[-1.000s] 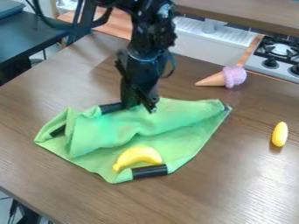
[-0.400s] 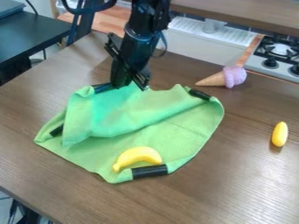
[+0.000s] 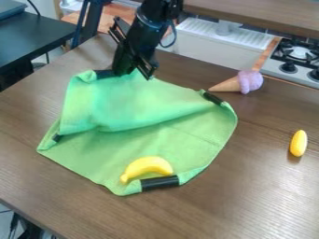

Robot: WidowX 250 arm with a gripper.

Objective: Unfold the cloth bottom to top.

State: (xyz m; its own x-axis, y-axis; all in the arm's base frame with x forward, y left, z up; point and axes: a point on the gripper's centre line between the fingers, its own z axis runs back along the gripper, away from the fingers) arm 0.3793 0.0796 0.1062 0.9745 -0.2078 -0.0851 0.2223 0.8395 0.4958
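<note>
The black gripper (image 3: 134, 74) hangs at the far edge of the green cloth (image 3: 187, 135), left of the view's centre, with its tips at the cloth's edge beside a black corner band. How far its fingers are closed is hard to make out. A raised fold of cloth slopes down from that edge toward the middle. The near part lies flat, with a yellow banana (image 3: 148, 167) on it just behind the near black-banded corner. Other dark bands mark the left and right corners.
A toy ice cream cone (image 3: 242, 82) touches or nearly touches the cloth's right far corner. A yellow oval object (image 3: 298, 143) lies farther right on the brown table (image 3: 261, 196). Behind the table stands a toy stove (image 3: 296, 58).
The gripper has moved toward the far side, and the cloth's far edge has gone with it. More of the cloth is spread out, while the banana has stayed in place.
</note>
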